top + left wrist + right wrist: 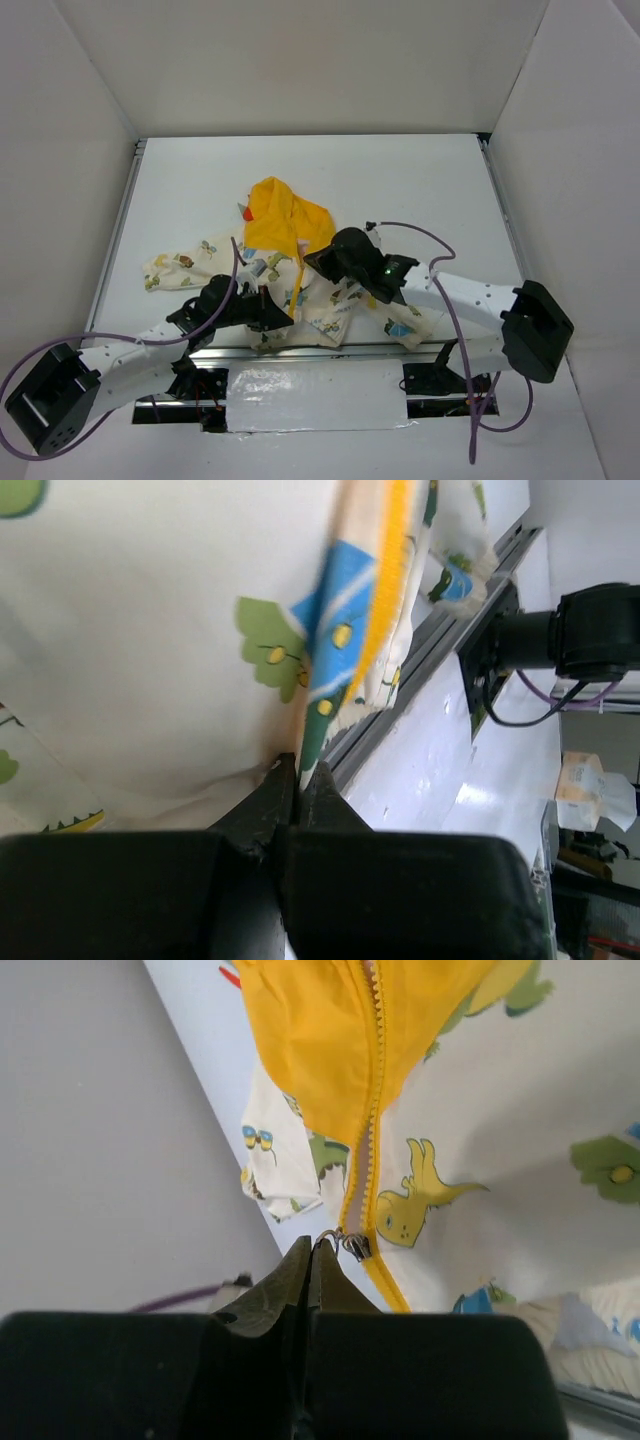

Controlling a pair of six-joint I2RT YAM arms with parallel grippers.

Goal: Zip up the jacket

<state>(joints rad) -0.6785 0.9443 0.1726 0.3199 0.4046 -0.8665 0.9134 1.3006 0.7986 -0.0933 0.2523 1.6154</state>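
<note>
White surface (pixel 400 180) enclosed by white walls, with a small cream jacket (pixel 335 310) lying crumpled at its near edge, between the two arms and partly over the metal rail (pixel 420 670) that borders that edge. Printed figures in blue, green and yellow are seen across the cream fabric. The yellow-orange hood (pixel 285 220) is spread toward the far side of the surface, and one sleeve is extended to the left.

The left arm is reached in from the lower left. The left end effector (pixel 268 312) is placed at the near hem of the jacket, beside the front trim. In the left wrist view its fingers are seen pressed together on a fold of fabric – a strip printed in blue and green, edged in yellow, is clamped between the tips.

The right arm is reached in from the lower right, and the right end effector (pixel 318 262) is held over the middle of the front, just below the hood. In the right wrist view its fingers are closed with no gap, and the thin metal pull tab (pixel 328 1235) is gripped at their tips. The slider (pixel 355 1247) is seen just beside the tips. From it the yellow zipper (pixel 372 1090) is run up toward the hood – two rows of teeth, with a narrow gap just above the slider.
</note>
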